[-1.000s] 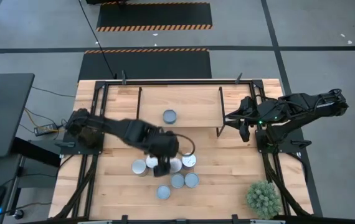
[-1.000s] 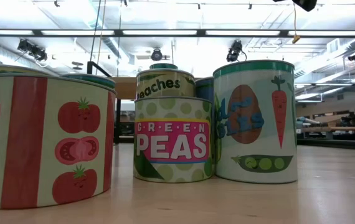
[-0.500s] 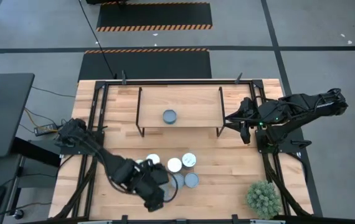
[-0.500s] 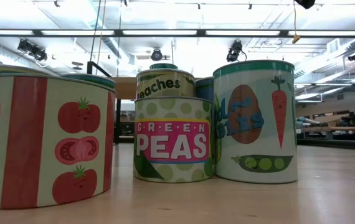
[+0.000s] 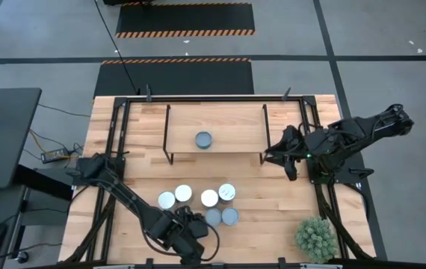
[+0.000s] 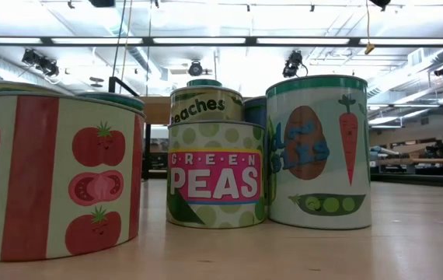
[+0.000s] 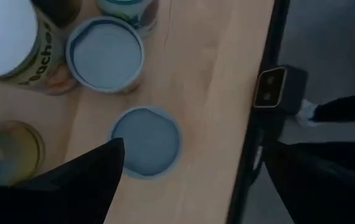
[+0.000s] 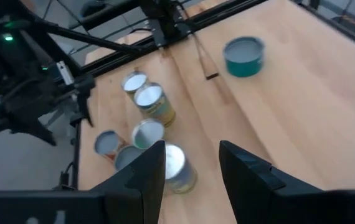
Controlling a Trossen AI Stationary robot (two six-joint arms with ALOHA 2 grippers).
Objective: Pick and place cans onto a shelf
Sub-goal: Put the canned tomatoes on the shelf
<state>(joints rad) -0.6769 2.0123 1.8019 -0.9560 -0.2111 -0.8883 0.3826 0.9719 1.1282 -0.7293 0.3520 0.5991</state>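
One blue-grey can (image 5: 203,140) stands on the shelf (image 5: 235,123) at the table's far side. Several cans stand upright in a cluster mid-table, among them a white-topped one (image 5: 209,198) and a blue-grey one (image 5: 230,217). My left gripper (image 5: 190,235) hangs open over the near edge of the cluster. In its wrist view a blue-grey can (image 7: 145,142) stands below and ahead of it, close to one finger (image 7: 96,174), untouched. My right gripper (image 5: 279,153) hovers by the shelf's right end, open (image 8: 193,168), with nothing between its fingers.
A green spiky potted plant (image 5: 316,237) stands at the near right corner. Black frame rails (image 5: 325,194) run along the table's sides. The low view is filled by the tomato can (image 6: 58,175), the peas can (image 6: 215,173) and the carrot can (image 6: 319,152).
My left gripper has swung from above the middle of the can cluster toward the table's near edge and come down, staying open. It now covers the nearest can in the high view. My right gripper has edged slightly toward the table's near side. No can has moved.
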